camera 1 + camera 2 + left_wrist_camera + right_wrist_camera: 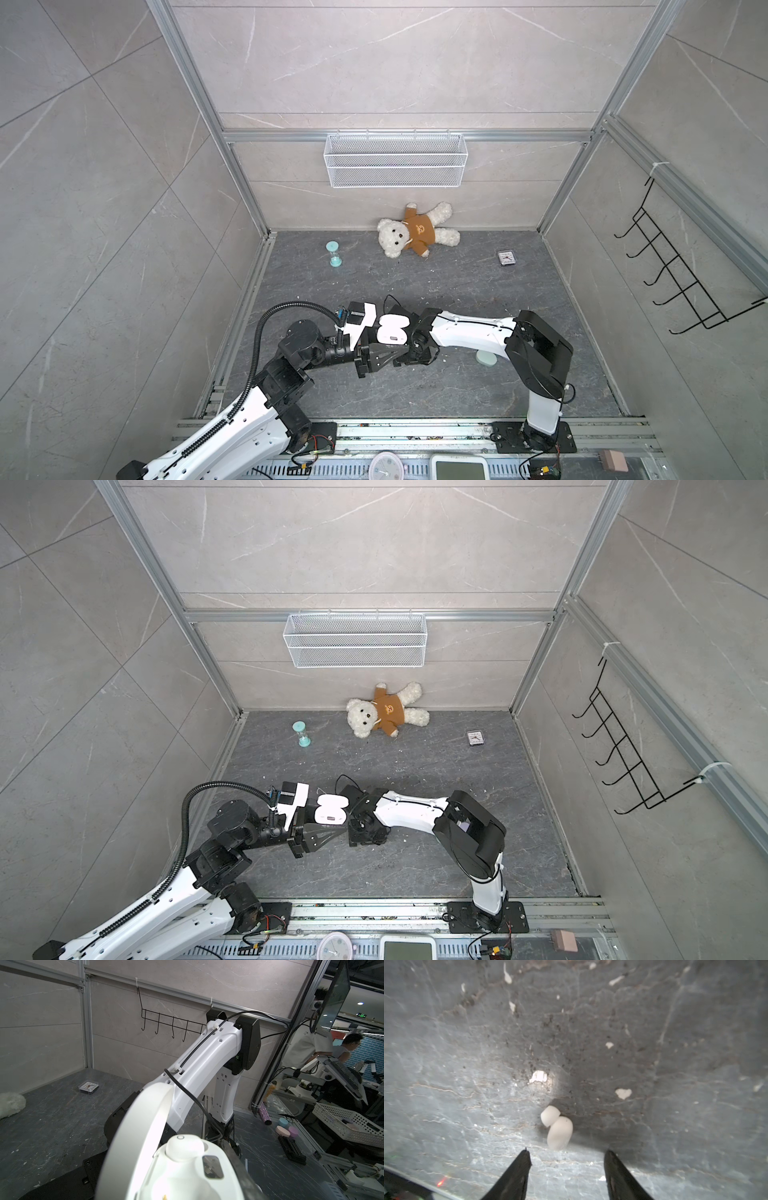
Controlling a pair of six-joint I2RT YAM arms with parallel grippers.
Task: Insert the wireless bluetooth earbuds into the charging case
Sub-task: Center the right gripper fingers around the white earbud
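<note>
So the loose white earbud (559, 1132) is lying on its side on the bench (457, 291), about mid-width and closer to the front edge than the back. You can't see it in the top views because the right wrist covers it.

Handling-wise I'd guess it's featherlight, hard, glossy plastic with a squishy silicone tip. That means slippery and rounded, so it'll likely squirt out or roll if pinched off-centre. Best bet is probably across the fat oval body, not the soft tip, and with a gentle squeeze.

The right gripper (568, 1156) points steeply down at the bench, jaws apart with nothing in them. The bud sits just ahead of the fingertips (526, 1157), roughly centred between them, not yet inside. That arm comes up from the front edge, elbow high, forearm running toward the middle.

The left gripper (382, 349) is clamped on the charging case (187, 1178), held up off the bench right beside the right wrist, with the forearm about level. The lid (141, 1136) is flipped open. One seated earbud (184, 1148) looks to be in already, and the empty slot (212, 1166) beside it is waiting.
</note>
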